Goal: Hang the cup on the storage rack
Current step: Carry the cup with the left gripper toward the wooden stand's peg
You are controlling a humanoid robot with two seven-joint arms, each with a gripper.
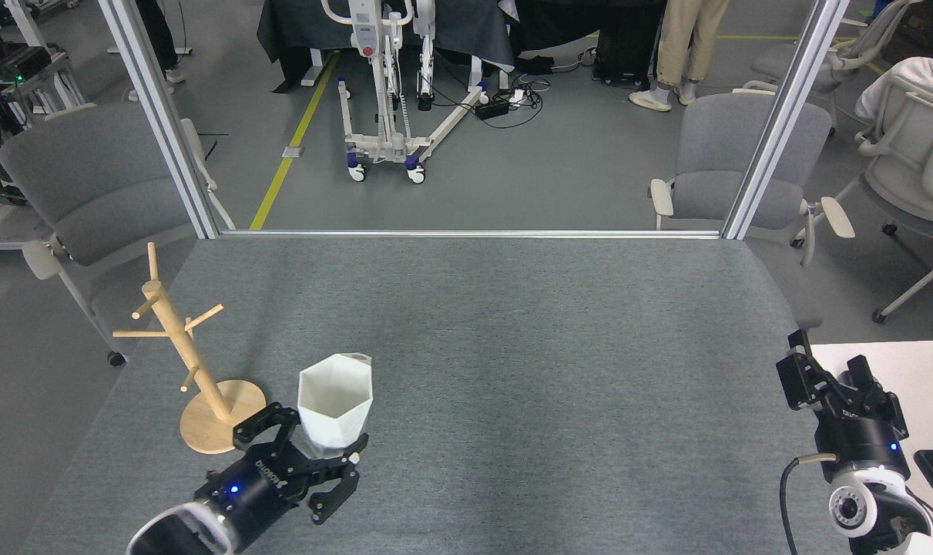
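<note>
Left end effector (303, 449) grips cup (334, 401) beside storage rack (191, 362).

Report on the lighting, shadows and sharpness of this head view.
Head view: even, diffuse overhead light, no harsh glare; the storage rack and the cup, held in the left pincer, cast only faint, soft shadows on the grey table; everything stays sharp, no visible motion blur; slight wide-angle bowing at the frame edges.

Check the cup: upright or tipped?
Upright: the cup has its open rim facing up and narrow base down, held in the left pincer.
</note>
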